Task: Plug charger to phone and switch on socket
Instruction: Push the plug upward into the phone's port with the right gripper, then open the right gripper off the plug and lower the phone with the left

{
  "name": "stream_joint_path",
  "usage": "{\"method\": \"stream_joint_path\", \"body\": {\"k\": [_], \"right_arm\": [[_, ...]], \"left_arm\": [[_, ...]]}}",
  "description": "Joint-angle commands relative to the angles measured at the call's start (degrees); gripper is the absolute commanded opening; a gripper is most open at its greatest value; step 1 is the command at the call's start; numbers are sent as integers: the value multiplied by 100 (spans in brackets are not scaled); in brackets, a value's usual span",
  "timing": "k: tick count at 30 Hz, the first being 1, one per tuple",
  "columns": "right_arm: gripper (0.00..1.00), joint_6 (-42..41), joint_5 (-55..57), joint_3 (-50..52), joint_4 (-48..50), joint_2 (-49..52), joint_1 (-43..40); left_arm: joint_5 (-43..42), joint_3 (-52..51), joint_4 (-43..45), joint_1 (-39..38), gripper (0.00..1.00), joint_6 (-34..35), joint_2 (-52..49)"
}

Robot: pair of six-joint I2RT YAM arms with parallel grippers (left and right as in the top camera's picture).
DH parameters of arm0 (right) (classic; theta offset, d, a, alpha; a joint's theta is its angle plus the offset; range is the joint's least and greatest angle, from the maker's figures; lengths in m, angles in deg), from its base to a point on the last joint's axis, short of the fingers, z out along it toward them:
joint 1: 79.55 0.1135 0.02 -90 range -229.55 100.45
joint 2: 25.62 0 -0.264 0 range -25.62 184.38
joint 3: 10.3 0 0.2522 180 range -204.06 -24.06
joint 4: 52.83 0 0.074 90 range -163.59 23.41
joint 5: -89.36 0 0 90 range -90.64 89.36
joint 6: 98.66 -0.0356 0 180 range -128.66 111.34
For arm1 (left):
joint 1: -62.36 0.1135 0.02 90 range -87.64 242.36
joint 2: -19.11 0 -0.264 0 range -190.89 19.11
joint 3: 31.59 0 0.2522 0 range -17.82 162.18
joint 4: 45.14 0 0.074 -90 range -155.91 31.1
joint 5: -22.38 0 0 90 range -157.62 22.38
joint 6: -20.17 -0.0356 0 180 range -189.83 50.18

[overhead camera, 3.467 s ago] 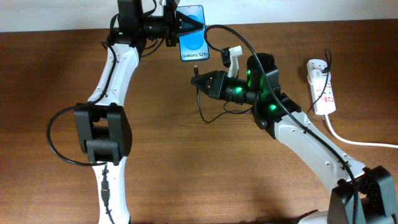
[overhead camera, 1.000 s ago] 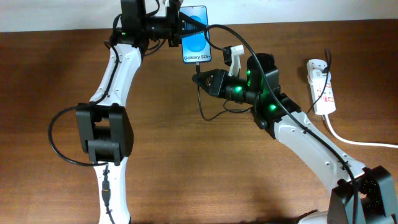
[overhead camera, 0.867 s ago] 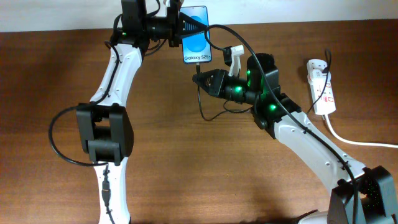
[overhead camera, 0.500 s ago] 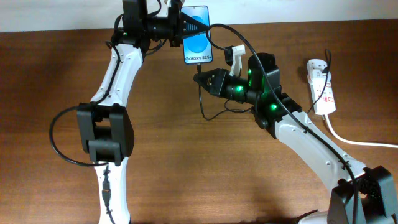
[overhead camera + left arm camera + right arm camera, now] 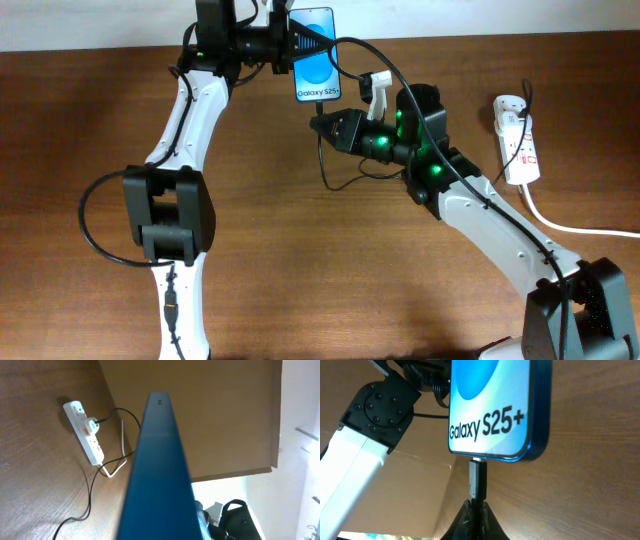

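My left gripper (image 5: 290,45) is shut on the phone (image 5: 314,55) and holds it above the table's far edge, blue screen up, "Galaxy S25+" strip toward my right arm. In the left wrist view the phone (image 5: 160,475) shows edge-on and hides the jaws. My right gripper (image 5: 319,124) is shut on the charger plug (image 5: 477,482), whose tip touches the phone's bottom edge (image 5: 492,415). The charger's thin black cable (image 5: 328,175) hangs below the gripper. The socket (image 5: 516,140) lies at the right, and at the left in the left wrist view (image 5: 84,435).
A thick white cord (image 5: 575,228) runs from the socket toward the right edge. A white plug with a thin black cable (image 5: 107,419) sits in the socket. A white wall borders the table's far edge.
My right gripper has moved the charger plug up toward the phone's bottom edge until it touches. The phone shifted slightly right earlier and is now still.
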Motion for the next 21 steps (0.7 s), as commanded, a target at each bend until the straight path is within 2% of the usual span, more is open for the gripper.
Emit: {"method": "stream_joint_path", "body": {"k": [1,4,6,8,13,15,20,21], "right_arm": [[15,280,-96,-260,-256,83,-352],[31,356,-647,-262,-466,-129,-647],[36,697,-566,-262,-942,-334,-739],[36,1276,-385,-262,-1976,-577,-901],[37,2238,514,-262,-3832,-997,-942],[40,2282,750,-262,-4179,-1078,-942],[41,2559,1104,-262,-4979,-1088,-935],[41,2601,1241,-262,-5139,-1088,-935]], "left_arm": [[-494,57,-33,-79,0,-4,52],[-542,57,-35,-24,0,-4,52],[-581,57,-31,0,0,-4,52],[-651,57,-31,81,0,-168,50],[-785,-258,-358,125,0,-1189,50],[-684,-748,-356,125,0,-1364,48],[4,-1869,-350,186,0,-1558,48],[127,-1996,-424,199,0,-1998,48]]}}
